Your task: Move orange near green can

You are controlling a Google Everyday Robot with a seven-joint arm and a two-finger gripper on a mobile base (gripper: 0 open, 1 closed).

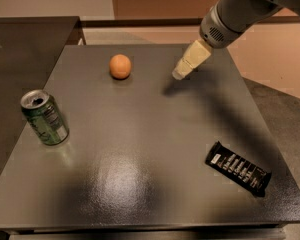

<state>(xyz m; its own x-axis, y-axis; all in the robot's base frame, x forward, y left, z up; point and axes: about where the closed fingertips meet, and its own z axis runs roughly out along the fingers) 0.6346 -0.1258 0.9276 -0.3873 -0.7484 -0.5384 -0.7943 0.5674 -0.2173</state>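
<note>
The orange (120, 66) rests on the dark grey table (150, 149) at the far middle-left. The green can (44, 117) stands upright, slightly tilted in view, near the table's left edge, well apart from the orange. My gripper (181, 74) hangs above the table to the right of the orange, a short gap away, with its cream-coloured fingers pointing down and left. It holds nothing that I can see.
A flat black snack bar wrapper (238, 168) lies near the table's right front corner. A darker counter (25, 44) adjoins the table on the left. The floor drops away past the right edge.
</note>
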